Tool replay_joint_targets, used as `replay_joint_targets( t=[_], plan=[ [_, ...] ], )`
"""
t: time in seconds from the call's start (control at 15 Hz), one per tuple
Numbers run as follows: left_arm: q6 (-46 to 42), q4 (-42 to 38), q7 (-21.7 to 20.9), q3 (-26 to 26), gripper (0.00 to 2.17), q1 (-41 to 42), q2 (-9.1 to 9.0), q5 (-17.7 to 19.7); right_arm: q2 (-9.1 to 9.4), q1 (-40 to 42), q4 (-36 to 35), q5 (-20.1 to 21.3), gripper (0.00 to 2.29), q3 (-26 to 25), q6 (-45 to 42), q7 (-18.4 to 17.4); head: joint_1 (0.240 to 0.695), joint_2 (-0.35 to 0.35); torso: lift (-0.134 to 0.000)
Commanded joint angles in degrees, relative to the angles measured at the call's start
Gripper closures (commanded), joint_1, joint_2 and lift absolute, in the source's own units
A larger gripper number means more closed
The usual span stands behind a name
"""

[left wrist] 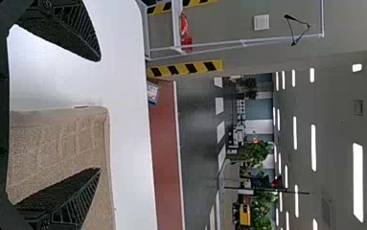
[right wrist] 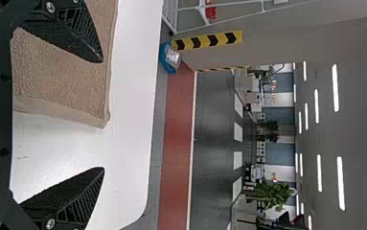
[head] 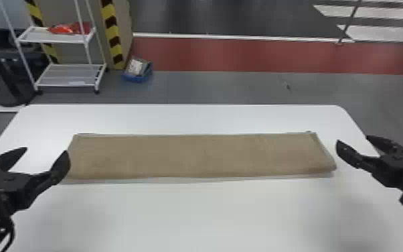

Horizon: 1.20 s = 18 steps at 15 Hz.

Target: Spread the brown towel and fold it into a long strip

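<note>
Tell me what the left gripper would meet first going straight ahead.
Probably nothing on the table; the left end of the towel lies just ahead of the left gripper, but the gripper would pass above the cloth.

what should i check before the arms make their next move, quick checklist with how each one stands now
1. Brown cloth towel folded into a long strip: ok, it runs sideways across the table.
2. Whole strip on the white table with rounded corners: ok, no end hangs over an edge.
3. Left black two-fingered gripper open and empty: ok.
4. Right black two-fingered gripper open and empty: ok.
5. Left gripper's finger not touching the towel: ok, it is held above the towel, though it overlaps the towel's left end in view.
6. Inner layers smooth: cannot tell, the top layer hides them.
</note>
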Motion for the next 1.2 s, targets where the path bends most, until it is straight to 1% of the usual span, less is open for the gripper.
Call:
replay_joint_targets(
  t=[0.0,0.13,0.2,0.27,0.4,0.47,0.53,0.6,0.67,0.73,0.8,0.93,1.07,1.13],
  plan=[
    [-2.0,-3.0,0.7,0.3,0.07,3.5,-1.28,0.3,2.63,5.2,-6.1,-0.9,0.07,-1.1,-2.4,-1.2,0.695,-0.064,-0.123],
    [-4.1,-6.4,3.0,0.1,0.07,6.5,-2.95,0.1,5.09,9.8,-11.3,-2.0,0.08,-1.2,-6.3,-2.8,0.695,-0.061,-0.123],
    [-5.1,-7.6,3.4,-0.4,0.07,7.4,-3.39,0.1,5.88,11.1,-13.1,-2.4,0.08,-1.0,-7.9,-3.0,0.695,-0.058,-0.123],
    [-6.9,-8.8,4.1,-1.6,0.07,8.4,-3.83,-0.7,7.37,12.2,-15.2,-2.7,0.08,-0.5,-7.9,-3.3,0.695,-0.054,-0.123],
    [-8.8,-10.4,6.9,-5.1,0.07,9.6,-4.18,-3.3,8.87,14.8,-18.4,-2.7,0.09,2.3,-8.4,-5.4,0.695,-0.049,-0.123],
    [-9.7,-10.7,8.7,-7.0,0.07,9.8,-4.44,-4.6,9.31,15.9,-19.0,-2.5,0.09,4.2,-10.3,-6.3,0.695,-0.048,-0.123],
    [-10.4,-11.0,9.8,-8.6,0.07,10.0,-4.62,-5.3,10.27,16.6,-19.4,-2.5,0.09,5.8,-10.9,-7.4,0.695,-0.046,-0.123],
    [-12.5,-11.0,9.8,-10.1,0.06,10.4,-5.14,-6.1,11.24,17.2,-19.5,-2.5,0.1,7.0,-11.2,-7.4,0.695,-0.044,-0.123],
    [-14.1,-11.2,10.8,-11.7,0.06,10.7,-5.32,-7.2,11.85,18.1,-19.6,-2.4,0.1,8.7,-13.2,-7.6,0.695,-0.043,-0.123],
    [-14.8,-11.6,11.7,-13.1,0.06,10.9,-5.32,-7.7,12.03,19.5,-20.0,-2.4,0.11,10.3,-14.9,-8.6,0.695,-0.041,-0.123],
    [-14.8,-11.7,11.7,-13.9,0.06,11.0,-5.32,-8.0,12.12,20.9,-20.8,-2.2,0.11,11.7,-16.3,-10.5,0.695,-0.039,-0.123],
    [-15.0,-12.2,12.4,-16.1,0.06,11.1,-5.23,-9.8,12.29,22.4,-21.7,-1.8,0.11,14.0,-17.9,-12.8,0.695,-0.041,-0.123],
    [-15.7,-12.5,12.8,-17.5,0.06,11.1,-5.23,-11.0,12.65,22.7,-21.8,-1.8,0.11,14.8,-18.6,-15.2,0.695,-0.048,-0.123],
    [-15.7,-13.1,12.9,-17.6,0.06,11.6,-5.23,-11.0,12.91,22.9,-22.2,-1.9,0.12,15.0,-18.4,-15.6,0.695,-0.053,-0.123]
  ],
)
